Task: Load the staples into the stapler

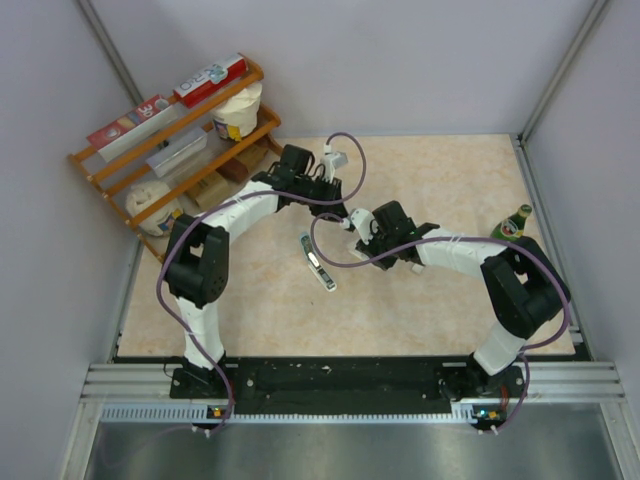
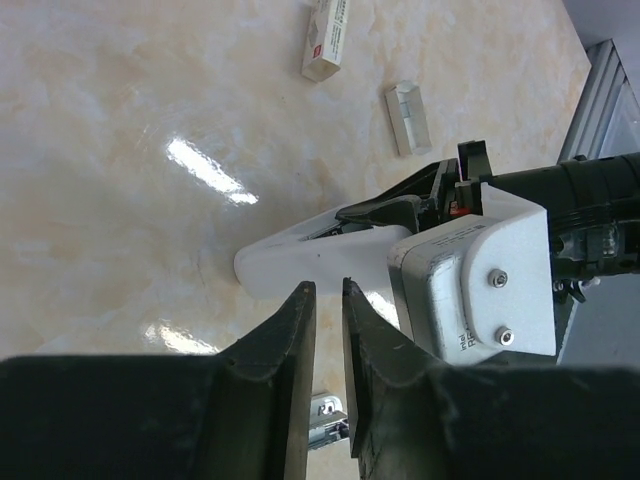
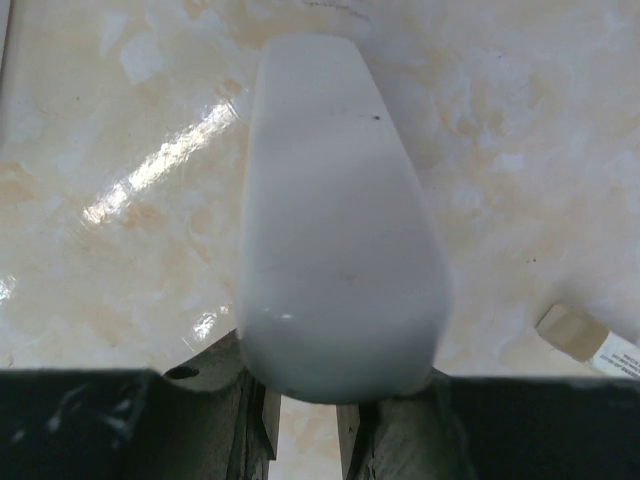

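A white stapler (image 3: 340, 220) sticks out from my right gripper (image 3: 307, 428), which is shut on its rear end and holds it above the table. In the left wrist view its rounded tip (image 2: 320, 258) lies just beyond my left gripper (image 2: 325, 292), whose jaws stand a narrow gap apart with nothing between them. A second, dark and silver stapler (image 1: 318, 262) lies on the table; a metal part of it (image 2: 332, 415) shows below my left fingers. A small whitish-grey packet of staples (image 2: 408, 118) lies on the table beside a red-and-white staple box (image 2: 328, 40).
A wooden rack (image 1: 180, 140) with boxes and tubs stands at the back left. A green bottle (image 1: 511, 224) stands by the right wall. The staple box's corner (image 3: 590, 345) lies to the right of the held stapler. White walls close in the table.
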`<state>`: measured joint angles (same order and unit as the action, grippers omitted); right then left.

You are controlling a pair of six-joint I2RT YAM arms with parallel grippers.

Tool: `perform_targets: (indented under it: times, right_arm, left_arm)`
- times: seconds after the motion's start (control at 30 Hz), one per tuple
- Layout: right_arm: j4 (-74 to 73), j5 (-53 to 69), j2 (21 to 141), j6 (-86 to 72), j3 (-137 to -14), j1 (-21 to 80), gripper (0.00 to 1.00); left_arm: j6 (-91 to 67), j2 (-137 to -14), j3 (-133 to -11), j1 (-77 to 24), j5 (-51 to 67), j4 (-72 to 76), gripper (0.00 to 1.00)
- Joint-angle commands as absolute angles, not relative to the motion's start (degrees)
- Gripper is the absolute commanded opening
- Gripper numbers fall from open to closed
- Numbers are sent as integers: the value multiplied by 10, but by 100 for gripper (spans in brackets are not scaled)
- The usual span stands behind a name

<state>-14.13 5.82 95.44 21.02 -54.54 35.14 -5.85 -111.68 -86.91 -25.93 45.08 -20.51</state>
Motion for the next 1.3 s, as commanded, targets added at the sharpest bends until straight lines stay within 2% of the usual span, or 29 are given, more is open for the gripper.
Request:
perform_targets:
  times: [0.0,0.17,0.6,0.83,1.27]
  right_arm:
    - [-142,61,965,212,-566,361,23]
    - [-142,61,964,212,-567,360,22]
    - [-141,113,935,226,-548,359,22]
    - [-120,138,911,221,-534,348,28]
    - [-113,117,911,220,-529,344,28]
  left_arm:
    - [-53,-1092,-879,-263,448,-205,17]
    - [-51,-1090,-876,-266,450,-207,18]
    - [-26,-1073,-904,-233,464,-238,29]
    - [-33,-1056,-919,-186,491,-246,31]
    - [37,-992,-923,-153,493,-332,34]
